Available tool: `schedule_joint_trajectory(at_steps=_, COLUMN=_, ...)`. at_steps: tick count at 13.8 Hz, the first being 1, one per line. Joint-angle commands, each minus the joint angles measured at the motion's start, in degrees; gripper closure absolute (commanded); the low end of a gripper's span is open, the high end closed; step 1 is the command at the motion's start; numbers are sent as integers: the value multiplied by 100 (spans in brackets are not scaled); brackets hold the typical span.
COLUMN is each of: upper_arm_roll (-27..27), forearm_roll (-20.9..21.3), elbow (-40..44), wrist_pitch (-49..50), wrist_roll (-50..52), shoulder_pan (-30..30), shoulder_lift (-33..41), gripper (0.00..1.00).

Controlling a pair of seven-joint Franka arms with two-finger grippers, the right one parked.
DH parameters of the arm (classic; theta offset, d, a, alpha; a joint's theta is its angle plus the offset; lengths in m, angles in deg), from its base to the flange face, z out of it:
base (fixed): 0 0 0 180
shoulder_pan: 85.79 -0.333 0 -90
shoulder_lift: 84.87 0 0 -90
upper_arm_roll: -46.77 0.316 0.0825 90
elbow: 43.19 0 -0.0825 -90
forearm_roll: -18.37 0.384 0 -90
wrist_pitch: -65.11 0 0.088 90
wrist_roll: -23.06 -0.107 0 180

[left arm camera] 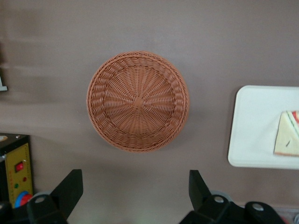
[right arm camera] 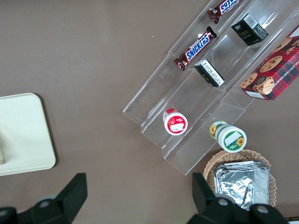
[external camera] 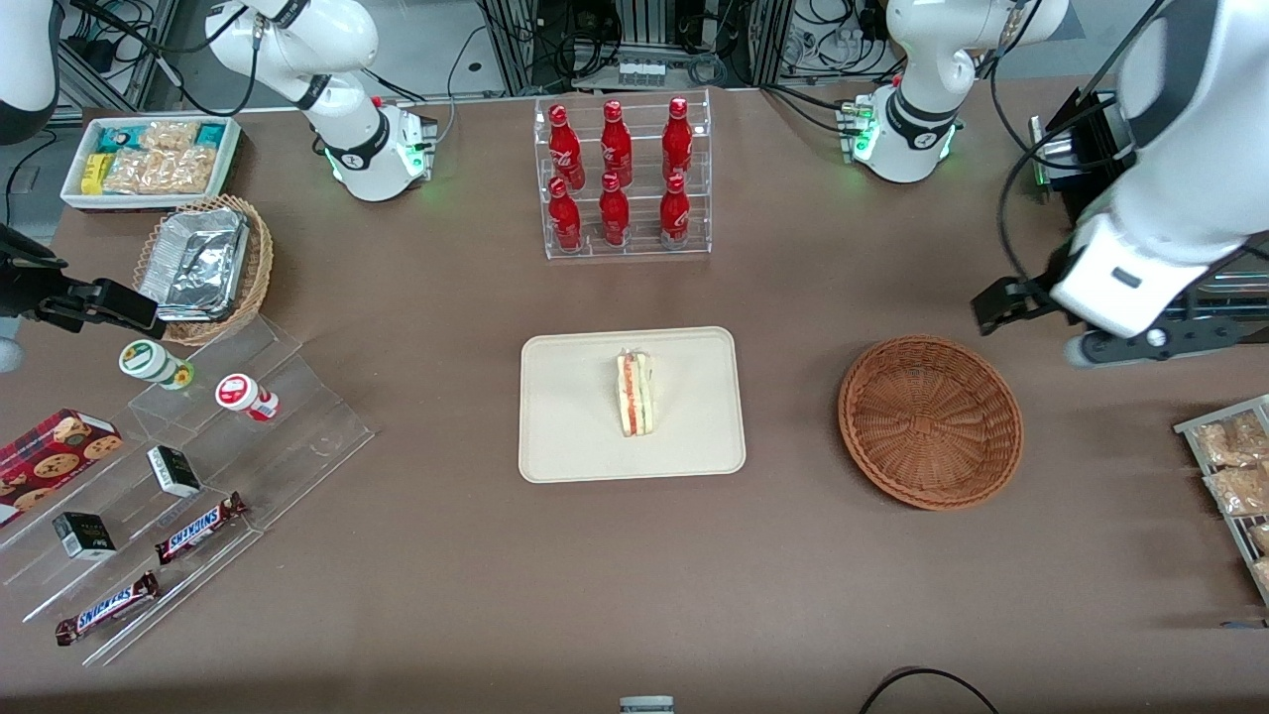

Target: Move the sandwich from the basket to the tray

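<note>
Sandwich: small triangular wedge of pale white bread with orange-red and green filling layers stands on edge on the tray, a little toward the working arm's end of its middle, filling edge facing up.
Tray: flat cream-beige rectangular tray with rounded corners and low rim lies mid-table, nearer the front camera than the bottle rack.
Basket: round shallow reddish-brown woven wicker basket sits beside the tray toward the working arm's end, nothing in it.
Gripper: black two-finger gripper of the left arm hangs high, just off the basket's rim, fingers spread wide, holding nothing.
Progress: placement looks done, judging by how things lie.
Handling: sandwich likely light and soft, easily crushed; any wrap would be slippery. Best held lightly across the two flat bread faces, low on the wedge.
Writing: "SNICKERS" reads on the two brown bars on the clear acrylic stepped stand.
Brands: six red bottles in the clear rack carry white script, too small to read.
</note>
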Motion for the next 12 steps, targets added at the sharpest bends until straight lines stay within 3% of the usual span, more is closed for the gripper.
schedule_joint_trajectory(at_steps=1, upper_arm_roll=-58, forearm_roll=-239, elbow=-703, wrist_pitch=-8, wrist_roll=-716, shoulder_pan=-422, shoulder_lift=677, gripper=0)
schedule_joint_trajectory(at_steps=4, upper_arm_roll=-41, forearm_roll=-248, elbow=-890, wrist_pitch=36, wrist_roll=-1059, shoulder_pan=-651, shoulder_lift=881, gripper=0)
schedule_joint_trajectory(at_steps=9, upper_arm_roll=653, forearm_roll=-196, elbow=-557, wrist_pitch=88, wrist_roll=-1139, shoulder_pan=-90, shoulder_lift=680, gripper=0)
schedule_joint_trajectory(at_steps=12, upper_arm_roll=654, forearm_roll=-143, elbow=-319, wrist_pitch=106, wrist_roll=-1113, shoulder_pan=-45, shoulder_lift=547, gripper=0)
